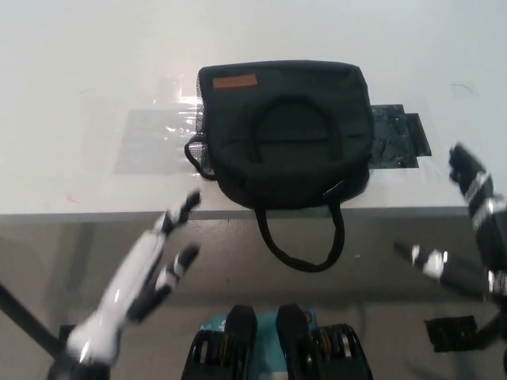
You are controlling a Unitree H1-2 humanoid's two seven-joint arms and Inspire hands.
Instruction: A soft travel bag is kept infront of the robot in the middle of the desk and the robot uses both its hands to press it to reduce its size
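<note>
A black soft travel bag (289, 131) lies in the middle of the white desk (95, 95), near its front edge, with an orange label at its top left. One carry handle (301, 249) hangs down over the desk's front edge. My white left hand (146, 273) is open, held below and in front of the desk edge at lower left, apart from the bag. My black right hand (467, 226) is open at the right edge of the picture, also off the desk and clear of the bag.
A clear plastic sheet (154, 138) lies taped on the desk left of the bag. A dark patch (396, 136) shows to the bag's right. The desk's front edge (119, 215) runs across the picture's middle.
</note>
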